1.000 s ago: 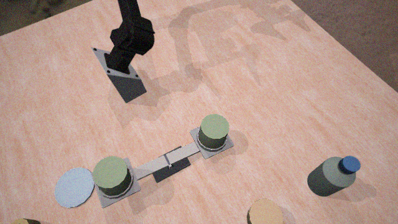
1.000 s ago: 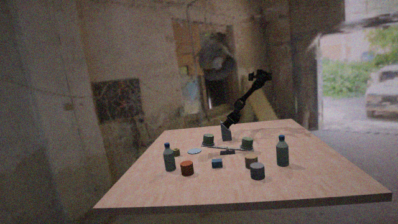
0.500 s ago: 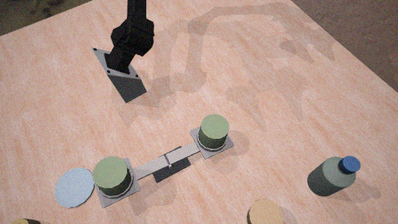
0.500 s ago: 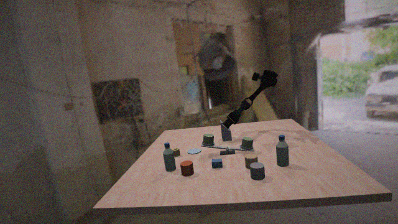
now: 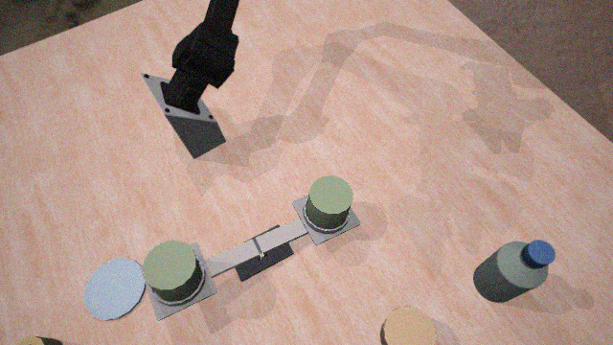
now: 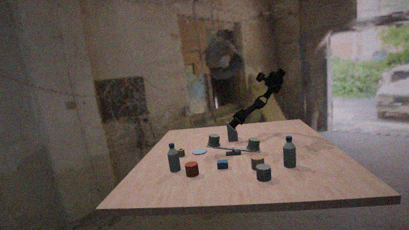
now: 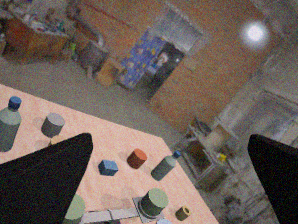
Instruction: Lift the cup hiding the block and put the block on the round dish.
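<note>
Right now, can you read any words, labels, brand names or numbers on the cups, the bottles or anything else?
None: no readable text in any view.
Cups, bottle, dish: plain, unmarked.
Wall poster: too blurred to read.

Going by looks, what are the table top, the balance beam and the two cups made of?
Table top: likely wood or laminate, pale streaky grain, matte. Balance beam: probably metal, flat grey, dull. Two cups: matte green, uniform, perhaps plastic; unclear.
</note>
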Motion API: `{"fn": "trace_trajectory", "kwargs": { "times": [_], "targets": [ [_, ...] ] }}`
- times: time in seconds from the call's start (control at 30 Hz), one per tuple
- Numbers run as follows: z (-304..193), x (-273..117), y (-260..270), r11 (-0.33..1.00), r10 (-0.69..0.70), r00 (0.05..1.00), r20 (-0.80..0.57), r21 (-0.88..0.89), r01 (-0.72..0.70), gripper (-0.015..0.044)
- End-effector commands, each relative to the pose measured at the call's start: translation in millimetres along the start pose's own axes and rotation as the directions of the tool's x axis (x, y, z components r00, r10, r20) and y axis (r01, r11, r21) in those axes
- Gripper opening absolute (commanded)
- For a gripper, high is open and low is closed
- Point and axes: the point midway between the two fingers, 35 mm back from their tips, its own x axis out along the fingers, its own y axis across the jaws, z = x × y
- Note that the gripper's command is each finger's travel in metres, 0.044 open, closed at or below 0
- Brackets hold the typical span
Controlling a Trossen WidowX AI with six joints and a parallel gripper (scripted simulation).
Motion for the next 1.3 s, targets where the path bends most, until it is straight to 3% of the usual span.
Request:
{"fn": "trace_trajectory", "kwargs": {
  "times": [0.0,0.4,0.67,0.97,1.27],
  "targets": [
    [-20,43,0,0.998,0.022,0.988,-0.151,-0.055,-0.031,0.044],
    [-90,129,-17,0.979,0.157,0.862,-0.483,-0.04,-0.2,0.044],
    [-146,164,-31,0.934,0.33,0.733,-0.595,0.092,-0.345,0.044],
    [-201,182,-42,0.829,0.554,0.62,-0.556,0.307,-0.467,0.044],
    [-242,184,-46,0.682,0.725,0.587,-0.359,0.496,-0.538,0.044]
  ]
}}
